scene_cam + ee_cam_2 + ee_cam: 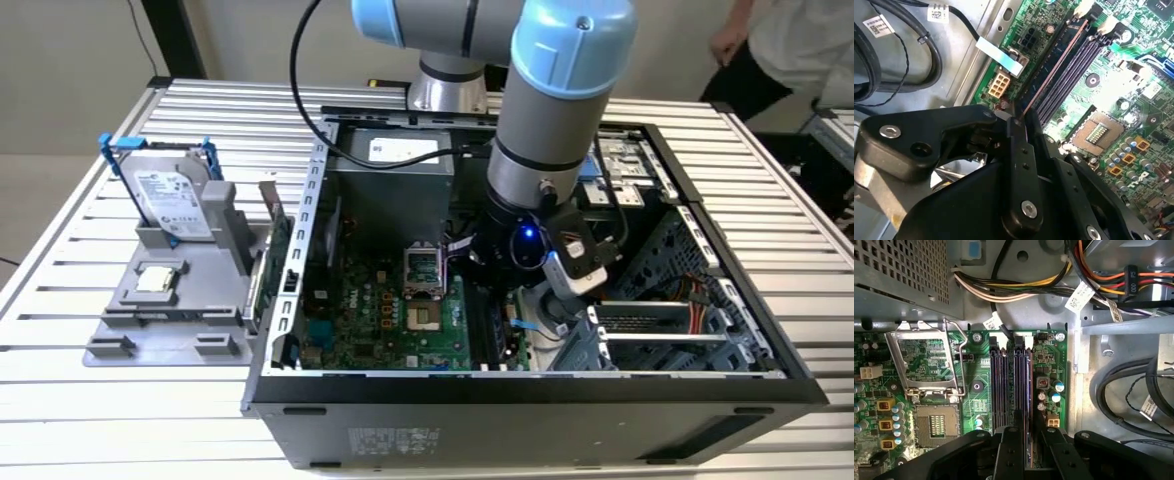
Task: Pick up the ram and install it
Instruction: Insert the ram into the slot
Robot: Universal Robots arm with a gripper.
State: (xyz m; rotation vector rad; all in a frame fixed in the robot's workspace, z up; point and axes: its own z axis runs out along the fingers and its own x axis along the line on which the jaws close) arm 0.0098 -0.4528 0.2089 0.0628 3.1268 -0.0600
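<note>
Gripper (1019, 122) is down inside the open PC case (534, 385), fingers clamped narrow on the ram (1051, 70). The stick stands edge-down in the outermost of four DIMM slots (1011, 385), nearest the motherboard (976, 370) edge, aligned lengthwise so it can seat. One stick, one CPU socket (936, 425).

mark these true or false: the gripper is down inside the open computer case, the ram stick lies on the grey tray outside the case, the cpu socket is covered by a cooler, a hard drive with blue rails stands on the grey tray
1. The gripper is down inside the open computer case: true.
2. The ram lies on the grey tray outside the case: false. It stands edge-on along the memory slots on the motherboard, its near end between the gripper's fingers.
3. The CPU socket is covered by a cooler: false. It is bare, its metal latch frame swung open.
4. A hard drive with blue rails stands on the grey tray: true.
</note>
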